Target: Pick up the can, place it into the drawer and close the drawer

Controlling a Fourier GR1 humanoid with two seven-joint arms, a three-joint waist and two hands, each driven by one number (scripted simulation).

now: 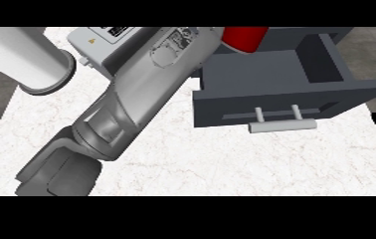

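1. Nearest to us is the white marble counter top [220, 163]. It has lots of bare room in front of the drawer.
2. A big grey robot forearm [140, 93] comes up from the lower left and slants toward the top middle. Which arm it is, I cannot tell. Its hand is hidden past the wrist, so I cannot tell if it is open or closed, or if it holds anything.
3. Next is the dark grey open drawer [323, 91] with a pale bar handle [283, 125] on its front. The inside looks bare.
4. A fat white cylinder [37, 63] stands at the left, near the arm.
5. Farthest away is the shiny red can [244, 38], at the drawer's back left corner, just by the end of the arm. I cannot tell if it is over the drawer or behind it.
6. What could go wrong: I think the can could bump the drawer's back wall or side wall and tip, because it sits so close to that edge. The wide arm could also knock the cylinder.
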